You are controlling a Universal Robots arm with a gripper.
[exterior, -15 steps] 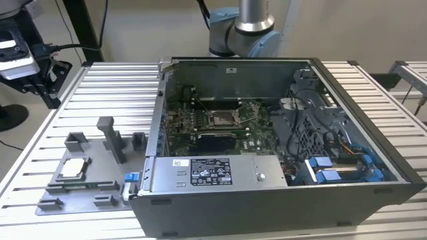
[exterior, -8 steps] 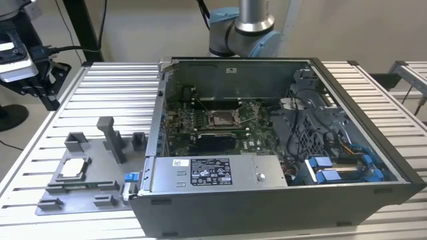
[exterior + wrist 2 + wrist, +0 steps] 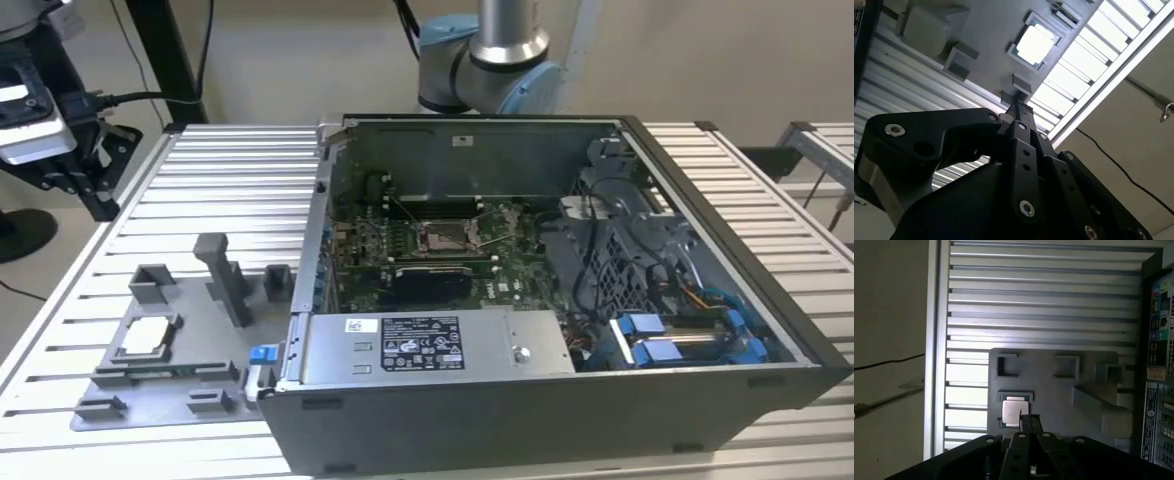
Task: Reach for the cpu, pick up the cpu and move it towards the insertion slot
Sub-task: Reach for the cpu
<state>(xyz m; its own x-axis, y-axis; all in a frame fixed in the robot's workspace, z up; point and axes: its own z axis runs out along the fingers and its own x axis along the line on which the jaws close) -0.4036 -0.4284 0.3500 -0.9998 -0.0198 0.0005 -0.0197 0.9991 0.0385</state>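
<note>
Left to right in the exterior view: slatted table [image 3: 214, 180], and on it at the exterior view's left a grey fixture plate [image 3: 220, 350]. The cpu [image 3: 147, 337] lies flat in a square nest on that plate, silvery face up, nothing touching it. Just beside the plate, toward the exterior view's right, is the open computer case [image 3: 534, 420]. Inside it is the insertion slot [image 3: 445, 236], w/ a shiny frame on green board, well apart from the cpu and w/ the case wall btwn them. In the first wrist view the gripper [image 3: 1029, 421] has its fingers together, nothing btwn them, tips aimed down at the plate. There the tips overlap one edge of the cpu [image 3: 1016, 409]. In the second wrist view the cpu [image 3: 1035, 44] sits beyond the tips w/ a small raised grey bracket of the plate btwn. So prob. the gripper hangs above the plate, off to one side of the cpu, no contact. Key relation: the cpu lies ahead of the tips and lower. It's square, so no long axis, and its edges look approx squared up w/ the fingers' closing line. Reach looks underway, pick not yet done.
</note>
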